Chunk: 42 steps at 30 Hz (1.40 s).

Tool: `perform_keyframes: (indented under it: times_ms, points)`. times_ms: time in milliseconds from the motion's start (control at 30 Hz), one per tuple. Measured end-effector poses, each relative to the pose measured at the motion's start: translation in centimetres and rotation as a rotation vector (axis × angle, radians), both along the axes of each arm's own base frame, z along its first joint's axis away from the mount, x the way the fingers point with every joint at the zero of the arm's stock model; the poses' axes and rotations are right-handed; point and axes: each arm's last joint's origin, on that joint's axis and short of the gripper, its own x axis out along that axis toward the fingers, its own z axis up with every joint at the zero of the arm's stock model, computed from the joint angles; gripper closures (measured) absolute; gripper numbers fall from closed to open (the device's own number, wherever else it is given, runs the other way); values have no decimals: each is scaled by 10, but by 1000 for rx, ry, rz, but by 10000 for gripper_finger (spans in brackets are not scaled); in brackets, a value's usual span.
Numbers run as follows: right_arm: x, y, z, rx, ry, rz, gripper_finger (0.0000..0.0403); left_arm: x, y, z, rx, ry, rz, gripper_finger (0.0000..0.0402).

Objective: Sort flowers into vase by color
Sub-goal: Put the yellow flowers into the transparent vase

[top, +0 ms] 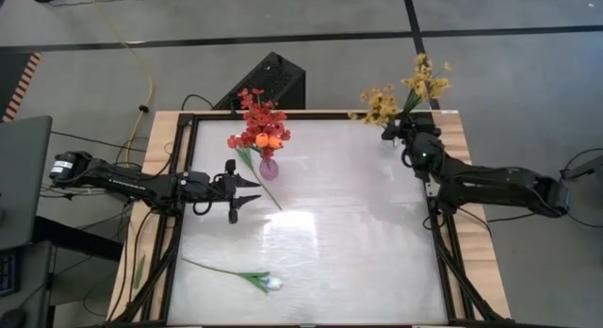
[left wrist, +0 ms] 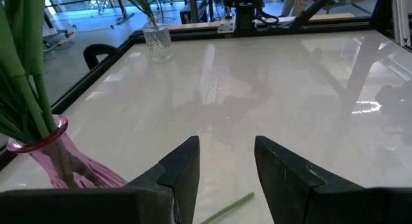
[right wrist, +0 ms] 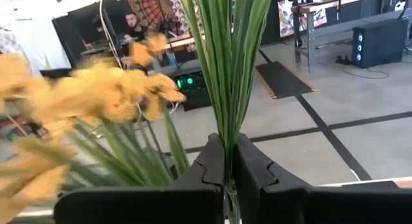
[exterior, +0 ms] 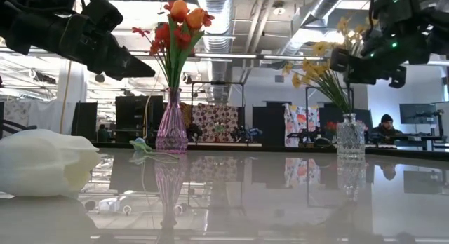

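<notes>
White tulip [exterior: 45, 162] on table; red, orange flowers [exterior: 177, 26] in pink vase [exterior: 171, 125].

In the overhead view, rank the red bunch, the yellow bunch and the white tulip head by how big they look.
1. Red bunch
2. Yellow bunch, close to the red one, so that order is unsure
3. White tulip head, clearly smallest

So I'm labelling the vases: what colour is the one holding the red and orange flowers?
Pink vase, translucent and ribbed, clearest in the low view.
</notes>
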Motion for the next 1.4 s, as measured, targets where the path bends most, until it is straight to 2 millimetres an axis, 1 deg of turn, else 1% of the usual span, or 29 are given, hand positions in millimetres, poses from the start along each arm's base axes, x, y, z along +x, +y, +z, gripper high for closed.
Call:
perform_keyframes:
  times_ms: [433, 700, 867, 1000, 1133, 1400]
  points:
    - [9, 10, -8, 14, 58, -44, 365, 0, 0, -1, 0, 7, 0, 262]
    - [7, 19, -25, 87, 63, -85, 365, 0, 0, -1, -6, 5, 2, 262]
    - [9, 24, -26, 87, 68, -57, 360, 0, 0, -1, -7, 4, 2, 262]
    - [10, 27, -26, 91, 84, -29, 345, 0, 0, 0, -8, 4, 2, 262]
    - [11, 30, -25, 82, 139, -1, 323, 0, 0, 0, -19, 2, 4, 262]
    - [8, 36, -16, 48, 191, 42, 267, 0, 0, 0, -19, 2, 4, 262]
